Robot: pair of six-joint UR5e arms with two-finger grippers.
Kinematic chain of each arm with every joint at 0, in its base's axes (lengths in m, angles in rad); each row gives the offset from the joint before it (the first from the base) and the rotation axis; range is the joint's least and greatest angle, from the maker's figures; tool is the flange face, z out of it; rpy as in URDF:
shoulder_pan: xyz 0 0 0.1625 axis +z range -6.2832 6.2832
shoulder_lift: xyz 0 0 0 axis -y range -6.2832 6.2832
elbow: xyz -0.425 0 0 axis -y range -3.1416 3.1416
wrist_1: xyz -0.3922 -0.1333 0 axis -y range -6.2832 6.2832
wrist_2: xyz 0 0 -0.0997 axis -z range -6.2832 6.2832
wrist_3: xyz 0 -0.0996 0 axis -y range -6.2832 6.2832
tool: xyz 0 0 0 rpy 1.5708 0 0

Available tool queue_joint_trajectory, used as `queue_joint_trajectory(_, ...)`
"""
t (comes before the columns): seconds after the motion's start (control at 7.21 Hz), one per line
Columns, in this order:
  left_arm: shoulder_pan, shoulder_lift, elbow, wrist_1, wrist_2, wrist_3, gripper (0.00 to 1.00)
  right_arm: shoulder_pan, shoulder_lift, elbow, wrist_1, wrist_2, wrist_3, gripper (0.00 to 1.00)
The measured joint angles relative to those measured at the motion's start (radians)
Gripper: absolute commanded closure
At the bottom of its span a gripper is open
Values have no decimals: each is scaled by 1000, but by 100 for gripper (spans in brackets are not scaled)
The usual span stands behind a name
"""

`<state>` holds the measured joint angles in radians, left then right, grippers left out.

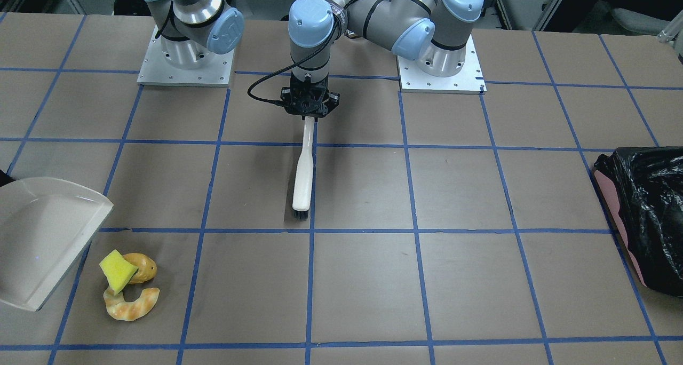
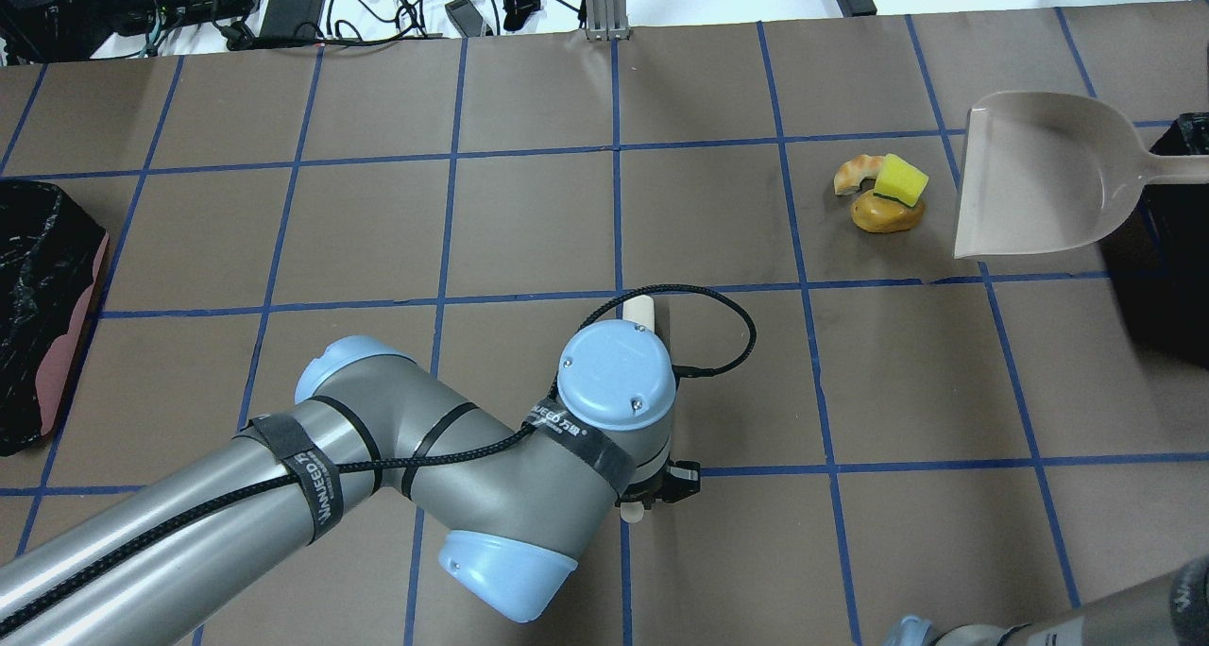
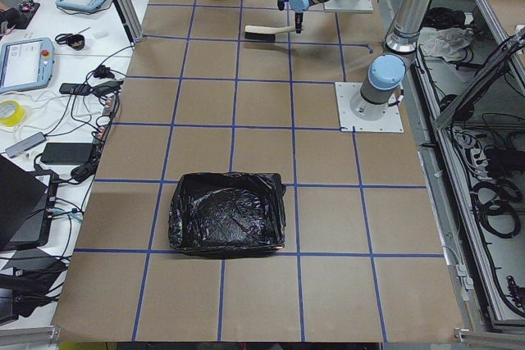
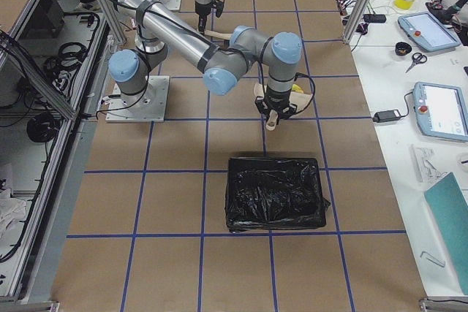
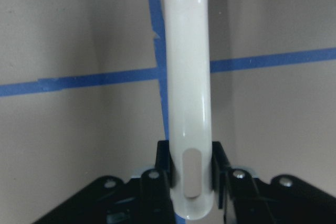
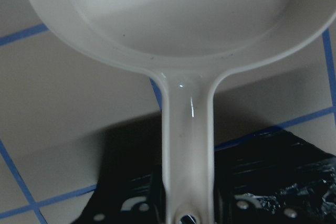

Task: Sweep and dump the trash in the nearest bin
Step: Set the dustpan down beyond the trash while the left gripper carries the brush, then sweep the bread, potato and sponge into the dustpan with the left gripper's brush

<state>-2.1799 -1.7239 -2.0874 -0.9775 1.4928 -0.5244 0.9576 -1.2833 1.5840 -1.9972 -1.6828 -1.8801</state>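
The trash lies in one small heap: a yellow sponge wedge (image 1: 117, 270) leaning on a round bun (image 1: 142, 266), with a curved croissant-like pastry (image 1: 130, 305) beside them. The heap also shows in the overhead view (image 2: 886, 213). My left gripper (image 1: 305, 114) is shut on the handle of a white brush (image 1: 302, 173) at mid-table, far from the trash; the wrist view shows the jaws clamped on the handle (image 5: 190, 129). My right gripper (image 6: 187, 211) is shut on the handle of a grey dustpan (image 2: 1039, 174), whose open edge faces the trash a short gap away.
A black-bagged bin (image 2: 1166, 287) sits under the dustpan handle at the right end of the table. A second black-bagged bin (image 2: 42, 297) stands at the left end. The table (image 2: 529, 221) is brown with blue tape lines.
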Motion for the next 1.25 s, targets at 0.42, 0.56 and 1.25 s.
queue_joint_trajectory(0.42, 39, -6, 118, -21, 7, -34, 100, -2, 91, -3, -142, -10, -7, 86)
queue_joint_trajectory(0.56, 43, -23, 196, -52, 11, -59, 100, -2, 107, -3, -160, -7, -18, 87)
queue_joint_trajectory(1.25, 44, -330, 608, -91, -9, -212, 100, 7, 117, 0, -130, -8, -183, 88)
